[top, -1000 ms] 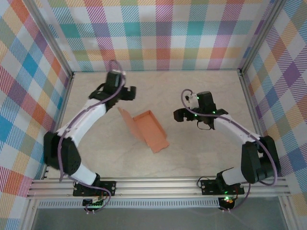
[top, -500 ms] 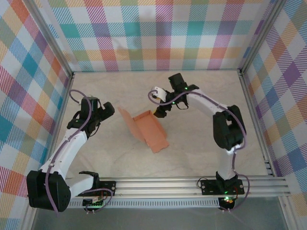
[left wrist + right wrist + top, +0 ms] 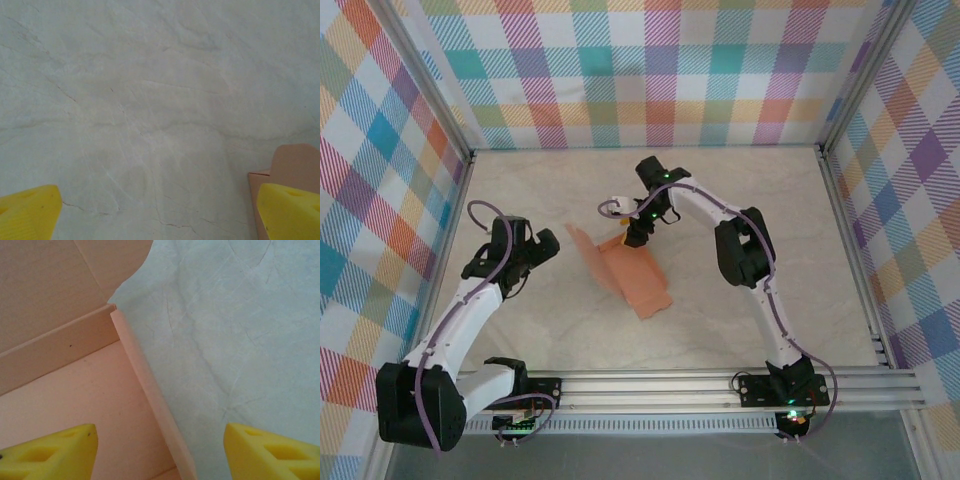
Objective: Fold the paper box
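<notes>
Though partly folded, paper box [image 3: 638, 280] lies open-topped; salmon-orange thin card.

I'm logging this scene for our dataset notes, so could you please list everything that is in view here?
paper box: one, salmon-orange, mid-table, open, with a flap raised on its left side.
table: one, pale beige and marbled, under everything.
walls: three, multicoloured plaid, at the left, far and right sides.
rails: silver, along the near edge.
arms: two, white and black, left and right.
left gripper: one, yellow fingers, open, left of the box.
right gripper: one, yellow fingers, open, over the box's far end, with a side wall between them.
</notes>
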Robot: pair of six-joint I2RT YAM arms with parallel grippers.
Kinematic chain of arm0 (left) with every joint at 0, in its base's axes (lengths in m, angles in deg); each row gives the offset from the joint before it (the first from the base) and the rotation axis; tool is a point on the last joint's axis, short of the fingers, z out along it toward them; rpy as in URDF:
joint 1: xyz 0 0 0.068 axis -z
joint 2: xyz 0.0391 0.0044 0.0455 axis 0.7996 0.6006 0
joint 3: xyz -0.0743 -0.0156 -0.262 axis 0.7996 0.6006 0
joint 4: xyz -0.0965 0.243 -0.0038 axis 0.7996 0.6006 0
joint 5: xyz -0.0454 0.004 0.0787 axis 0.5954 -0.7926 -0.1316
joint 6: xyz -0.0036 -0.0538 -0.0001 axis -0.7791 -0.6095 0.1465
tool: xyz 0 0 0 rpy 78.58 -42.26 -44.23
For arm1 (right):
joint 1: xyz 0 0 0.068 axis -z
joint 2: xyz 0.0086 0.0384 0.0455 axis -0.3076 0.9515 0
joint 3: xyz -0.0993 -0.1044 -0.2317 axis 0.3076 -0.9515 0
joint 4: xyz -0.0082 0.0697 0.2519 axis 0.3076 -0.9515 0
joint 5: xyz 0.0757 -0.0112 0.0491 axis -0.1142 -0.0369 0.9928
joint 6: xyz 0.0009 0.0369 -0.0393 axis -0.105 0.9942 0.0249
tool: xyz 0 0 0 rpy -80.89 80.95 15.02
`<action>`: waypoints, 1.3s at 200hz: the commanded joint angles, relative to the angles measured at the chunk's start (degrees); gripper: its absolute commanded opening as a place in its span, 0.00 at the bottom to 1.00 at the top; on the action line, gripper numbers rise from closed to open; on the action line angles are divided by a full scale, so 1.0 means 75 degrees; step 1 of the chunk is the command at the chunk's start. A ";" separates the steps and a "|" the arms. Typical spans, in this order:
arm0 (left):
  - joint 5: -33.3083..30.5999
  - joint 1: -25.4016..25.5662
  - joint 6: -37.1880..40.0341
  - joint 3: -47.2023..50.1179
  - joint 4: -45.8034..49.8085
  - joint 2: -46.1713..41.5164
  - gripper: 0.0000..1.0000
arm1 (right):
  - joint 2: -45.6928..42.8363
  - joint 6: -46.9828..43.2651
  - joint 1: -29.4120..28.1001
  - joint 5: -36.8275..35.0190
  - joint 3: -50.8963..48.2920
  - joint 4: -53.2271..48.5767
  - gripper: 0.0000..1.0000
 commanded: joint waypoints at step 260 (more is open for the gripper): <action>-0.0006 0.0126 0.0275 0.0435 -0.0807 0.0239 1.00 | -0.2976 0.5914 0.0300 -0.4597 -0.4553 0.3995 0.00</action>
